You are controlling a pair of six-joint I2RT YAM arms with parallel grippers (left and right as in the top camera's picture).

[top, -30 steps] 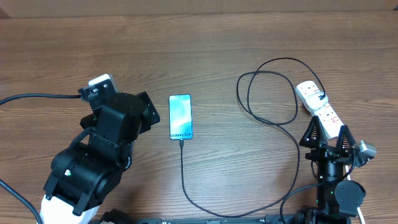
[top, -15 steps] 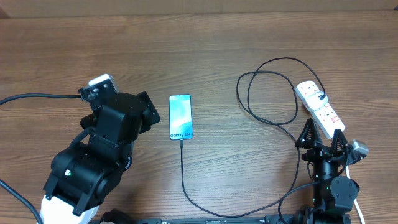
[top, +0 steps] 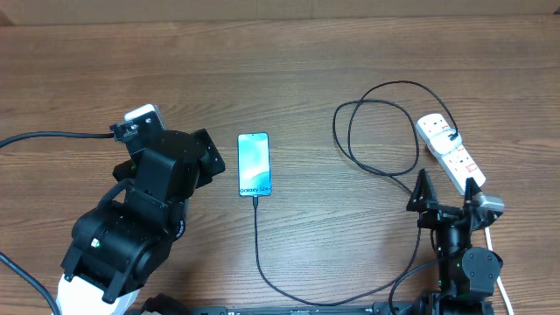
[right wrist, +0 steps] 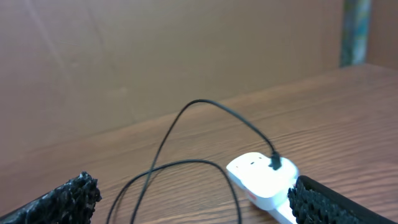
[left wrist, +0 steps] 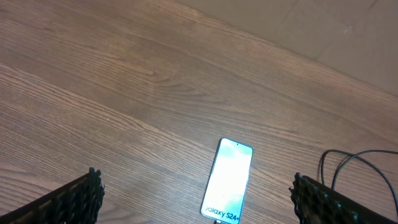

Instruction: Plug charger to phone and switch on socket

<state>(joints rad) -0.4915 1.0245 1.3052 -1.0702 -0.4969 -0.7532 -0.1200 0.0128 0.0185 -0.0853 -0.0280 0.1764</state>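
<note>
The phone [top: 254, 164] lies flat on the brown wood-grain tabletop [top: 332, 52], a little left of the middle. It is a slim rectangle with black edges and a light blue screen. Its long axis runs from near to far, and the "Galaxy S24" text is at the near end. The charger [top: 259, 245], a thin black cable, meets this near short edge, runs toward the near side, bends to the right, then makes loose loops on the far right and ends in a small white plug on the far end of the socket [top: 448, 150]. The socket is a white long strip lying diagonally, from far-left to near-right; how its small red switches are set is too small to tell. The left gripper [left wrist: 196, 186] hangs near the phone with its rough black fingers [left wrist: 74, 199] wide apart, holding nothing. The right gripper [top: 447, 182] is at the near end of the socket, also spread apart and empty.
</note>
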